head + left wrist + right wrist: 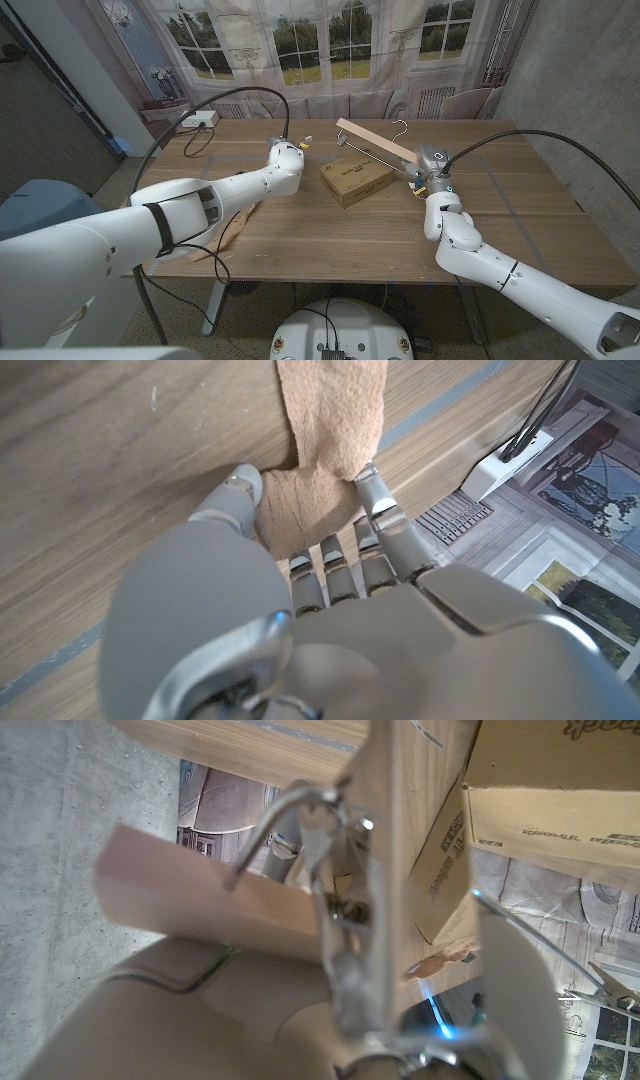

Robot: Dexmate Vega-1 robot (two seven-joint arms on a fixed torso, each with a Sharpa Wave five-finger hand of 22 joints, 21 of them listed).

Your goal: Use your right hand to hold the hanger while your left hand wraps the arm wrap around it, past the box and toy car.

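Left robot hand point(330, 590) pinches tan, soft arm wrap point(330, 420); right robot hand point(430, 170) grips pale wooden hanger point(375, 140).

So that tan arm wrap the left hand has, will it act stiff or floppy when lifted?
Probably floppy: the arm wrap bunches under the left hand and trails off in a soft strip. It looks thin, so likely light. Its matte fabric probably won't slip easily.

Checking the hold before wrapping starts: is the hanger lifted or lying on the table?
Lifted: the right hand holds the hanger tilted above the box.
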